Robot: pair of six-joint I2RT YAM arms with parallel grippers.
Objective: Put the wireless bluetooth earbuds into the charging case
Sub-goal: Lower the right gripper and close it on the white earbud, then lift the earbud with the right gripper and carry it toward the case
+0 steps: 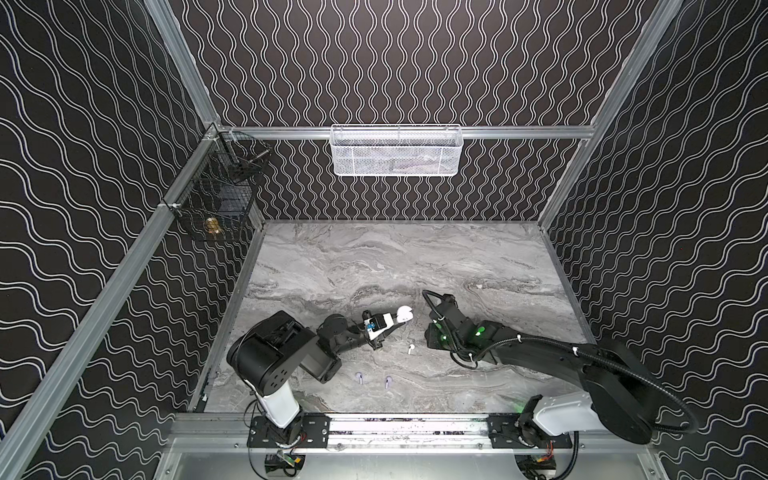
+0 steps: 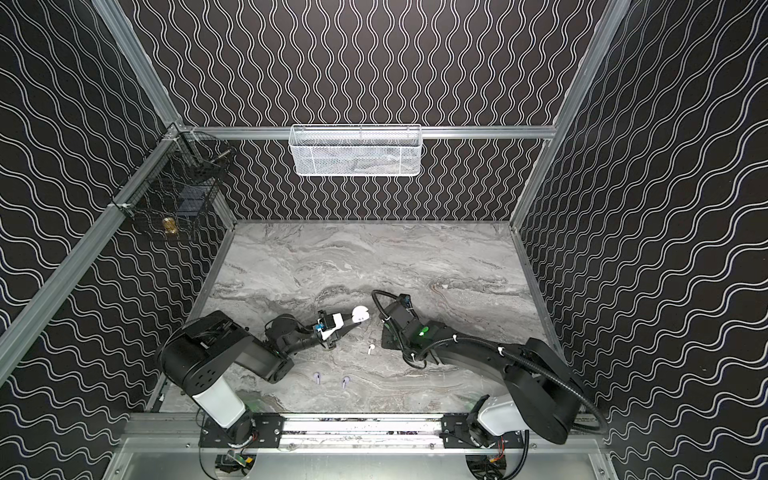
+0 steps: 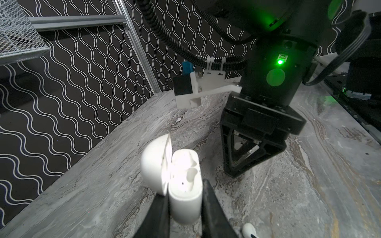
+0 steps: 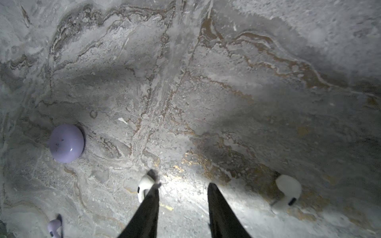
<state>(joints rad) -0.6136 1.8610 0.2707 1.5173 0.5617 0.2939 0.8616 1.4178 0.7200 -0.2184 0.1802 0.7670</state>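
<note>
Because the white earbud (image 4: 144, 186) lies against the outer side of one right jaw's tip rather than in the gap, closing from this stance would likely catch nothing. The tip could also nudge the smooth little bud and send it skidding over the desk (image 4: 206, 82). The right jaws stand partly apart over the desk with nothing between them. A second white earbud (image 4: 287, 190) lies well clear beyond the other jaw, so it is out of reach as well. The lavender case (image 4: 67, 143), which looks closed, and one lavender earbud (image 4: 54, 226) lie farther off on the first bud's side.

The left jaws are clamped narrow on the lower body of the white charging case (image 3: 185, 175), whose lid is swung open and whose sockets are both empty. That grip is low and the case tilts, so I judge that a push during insertion could pivot it or knock the lid over.

In both top views the case is held between 9 and 10 o'clock from the right arm's wrist (image 1: 446, 328). One white earbud lies at 6 o'clock from the case, though I cannot tell which of the two it is. Both lavender earbuds (image 1: 359, 377) lie between 6 and 7 o'clock, nearer the front rail.
</note>
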